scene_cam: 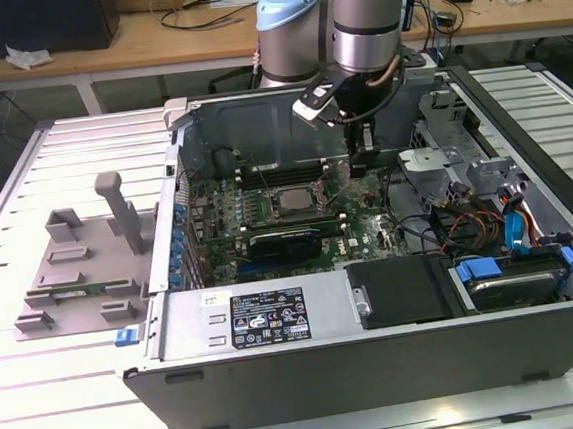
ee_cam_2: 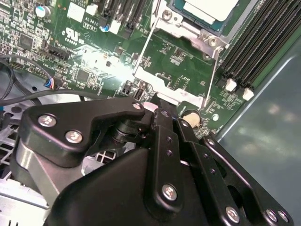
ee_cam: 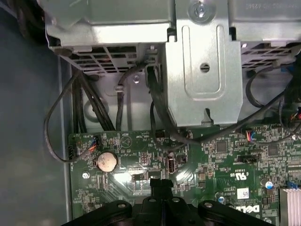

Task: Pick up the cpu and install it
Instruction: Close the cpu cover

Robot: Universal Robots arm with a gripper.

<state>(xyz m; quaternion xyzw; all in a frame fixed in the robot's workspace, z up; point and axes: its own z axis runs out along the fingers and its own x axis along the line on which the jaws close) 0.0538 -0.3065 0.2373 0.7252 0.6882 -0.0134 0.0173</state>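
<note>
The cpu (scene_cam: 292,201) is a pale silvery square lying flat in the socket on the green motherboard (scene_cam: 363,230) inside the open computer case. In the second wrist view the cpu (ee_cam_2: 209,6) sits inside the socket's metal frame (ee_cam_2: 188,35), beyond the black fingers (ee_cam_2: 162,122). My gripper (scene_cam: 367,154) hangs just above the board, to the exterior view's right of the socket and apart from the cpu. It is shut with nothing in it; in the first wrist view the gripper (ee_cam: 160,184) points at bare board near a coin battery (ee_cam: 106,161).
A grey plastic tray with upright posts (scene_cam: 80,263) lies outside the case on the exterior view's left. Inside are a long black card (scene_cam: 284,243), memory slots (ee_cam_2: 254,47), a metal drive cage (ee_cam: 202,61), loose cables (scene_cam: 468,224) and the power supply (scene_cam: 265,317).
</note>
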